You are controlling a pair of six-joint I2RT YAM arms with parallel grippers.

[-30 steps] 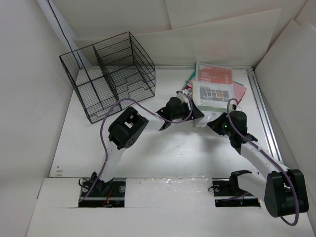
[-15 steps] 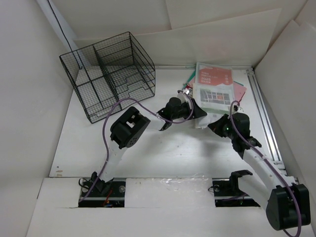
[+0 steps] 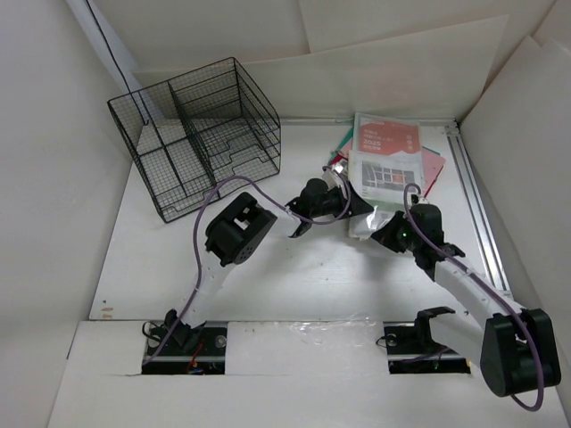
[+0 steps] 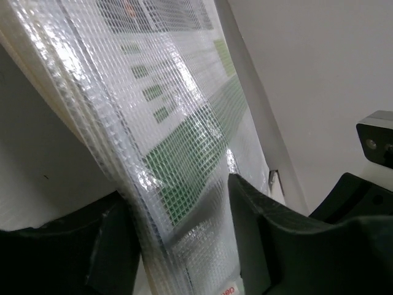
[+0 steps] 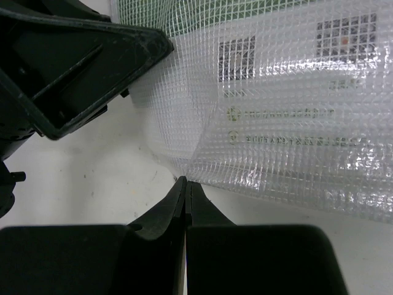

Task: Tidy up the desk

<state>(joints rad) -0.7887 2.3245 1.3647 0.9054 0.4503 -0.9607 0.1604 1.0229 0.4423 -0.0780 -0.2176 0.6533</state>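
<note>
A clear mesh document pouch [image 3: 385, 165] with printed sheets inside lies at the back right of the white desk [image 3: 294, 267]. My left gripper [image 3: 355, 203] is closing on the pouch's near left edge. In the left wrist view the pouch [image 4: 166, 123] stands between the two fingers of the gripper [image 4: 178, 190] and fills the gap. My right gripper [image 3: 379, 230] sits at the pouch's near corner. In the right wrist view it [image 5: 186, 181] is shut, its tip pinching the edge of the pouch [image 5: 295, 104]. The left gripper's finger [image 5: 80, 67] shows close by.
A black wire desk organiser [image 3: 196, 134] stands at the back left. A pink folder [image 3: 434, 166] lies under the pouch, with green pens [image 3: 343, 143] beside it. A metal rail [image 3: 477, 205] runs along the desk's right edge. White boards stand all round.
My right gripper has moved slightly at the pouch's near corner. My left arm has shifted slightly right while closing on the pouch's edge.
</note>
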